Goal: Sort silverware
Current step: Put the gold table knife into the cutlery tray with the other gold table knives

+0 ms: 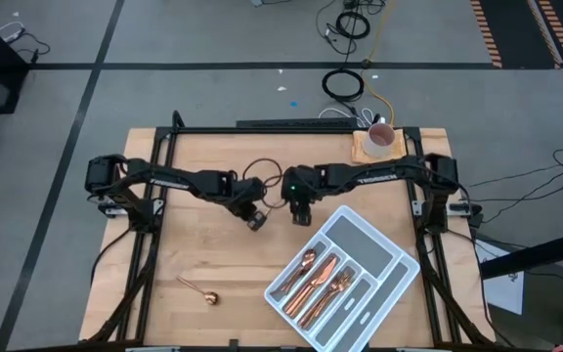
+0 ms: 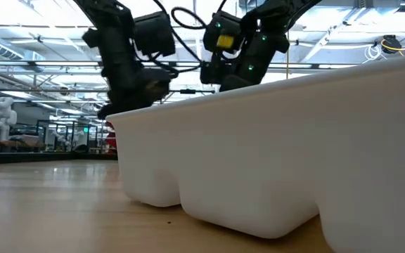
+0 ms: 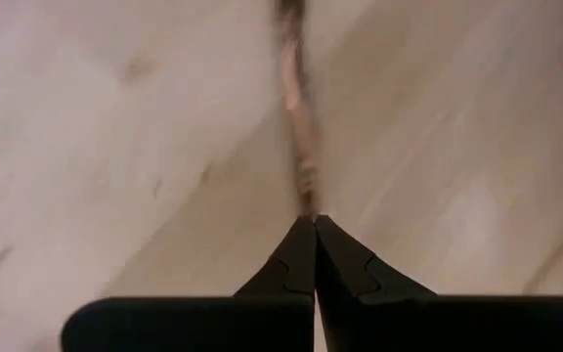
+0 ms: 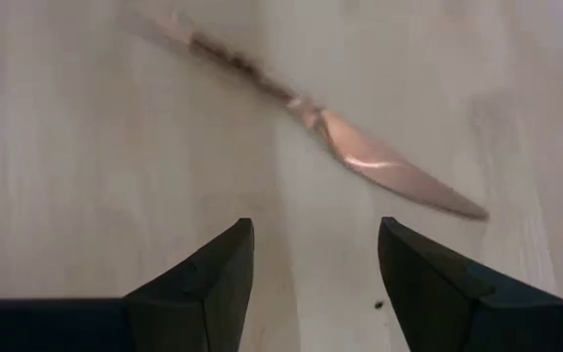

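The left tool is closed on the handle end of a copper knife, held above the bare table near its middle; the knife's long axis runs straight out from those fingertips toward the right tool; that one is open, just beside the blade, so it seems the nearer arm for a handover toward the tray.

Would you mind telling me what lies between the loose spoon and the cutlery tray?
Only bare wood lies between the spoon and the tray, seen in the high view.
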Controlling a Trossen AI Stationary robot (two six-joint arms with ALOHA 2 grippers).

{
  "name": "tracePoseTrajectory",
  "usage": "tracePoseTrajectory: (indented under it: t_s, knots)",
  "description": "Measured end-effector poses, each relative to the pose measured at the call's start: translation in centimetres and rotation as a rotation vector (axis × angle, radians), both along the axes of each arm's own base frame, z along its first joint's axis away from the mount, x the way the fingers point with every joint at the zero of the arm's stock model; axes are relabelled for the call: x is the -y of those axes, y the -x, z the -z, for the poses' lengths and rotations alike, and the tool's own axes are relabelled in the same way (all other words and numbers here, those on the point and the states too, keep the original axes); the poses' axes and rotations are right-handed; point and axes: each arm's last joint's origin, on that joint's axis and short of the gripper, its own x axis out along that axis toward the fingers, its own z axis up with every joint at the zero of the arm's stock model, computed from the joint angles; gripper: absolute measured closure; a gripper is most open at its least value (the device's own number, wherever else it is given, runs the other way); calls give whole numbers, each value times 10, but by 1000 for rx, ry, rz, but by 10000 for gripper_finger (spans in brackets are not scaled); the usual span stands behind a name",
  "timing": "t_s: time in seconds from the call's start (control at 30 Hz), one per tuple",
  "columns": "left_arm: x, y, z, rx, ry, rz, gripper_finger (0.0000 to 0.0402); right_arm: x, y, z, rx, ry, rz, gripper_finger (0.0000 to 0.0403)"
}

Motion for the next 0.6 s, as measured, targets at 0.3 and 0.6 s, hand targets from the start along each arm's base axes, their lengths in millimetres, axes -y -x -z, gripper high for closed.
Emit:
tracePoseTrajectory:
  t_s: [0.3,0.6]
  knots:
    - [-22,13,15,-79,-218,-69,401,-6,-11,-18,45,82,-143,200]
    - [-44,-3,19,148,-190,-132,401,-13,-8,-44,36,0,-150,200]
